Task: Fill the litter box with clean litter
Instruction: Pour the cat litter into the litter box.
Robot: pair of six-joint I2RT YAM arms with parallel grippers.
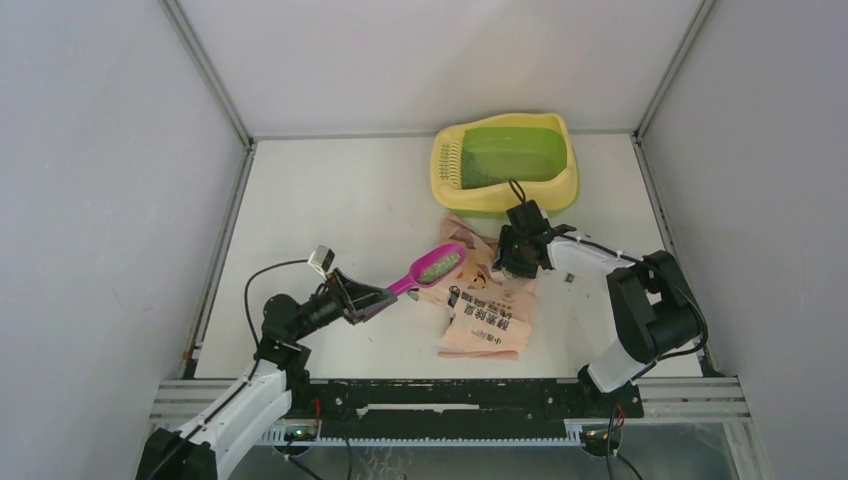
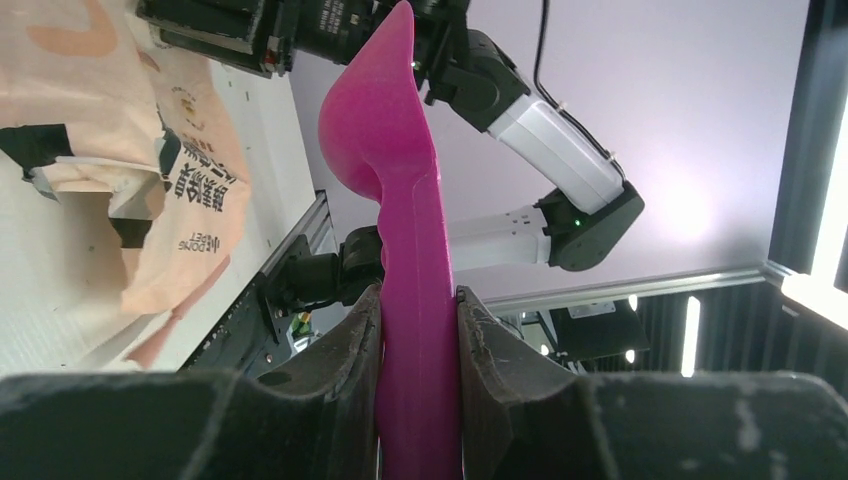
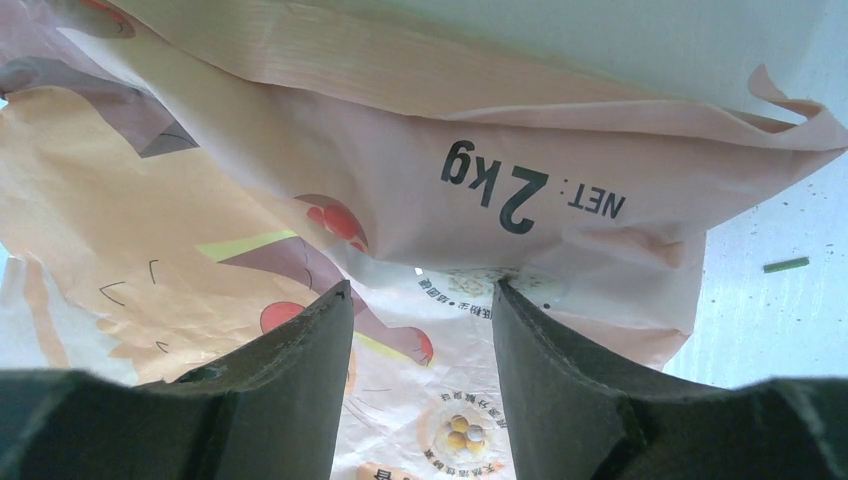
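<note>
bag [image 3: 300,130] reads "net: 2kg", left gripper [image 2: 418,330] clamping scoop [image 2: 380,130]

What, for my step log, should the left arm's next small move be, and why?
Probably lift the magenta scoop, shut in the left tool, forward and right toward the litter box. Its bowl looks filled with greenish granules yet sits by the litter bag, short of the box.

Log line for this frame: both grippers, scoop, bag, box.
left gripper: shut on scoop handle | right gripper: open at bag | litter box: beyond bag, scoop not over it
</note>
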